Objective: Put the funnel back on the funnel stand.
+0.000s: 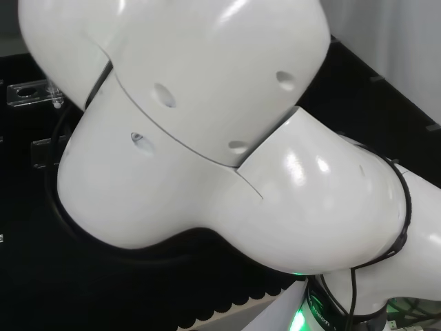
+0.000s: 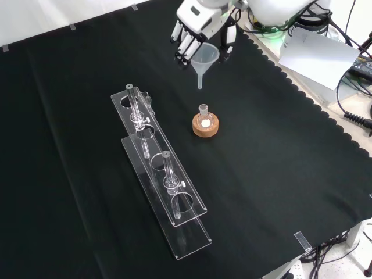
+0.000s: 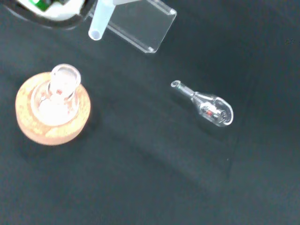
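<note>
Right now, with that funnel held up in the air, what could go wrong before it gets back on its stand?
The hand holds the clear funnel above the cloth, so a slip would drop it. The flask on its cork ring stands near the clear funnel stand; a low pass might knock it. The stand's holes look wide, but the spout could miss.

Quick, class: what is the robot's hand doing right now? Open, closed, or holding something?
Hand: closed on the funnel, held up above the cloth with its spout pointing down.
</note>
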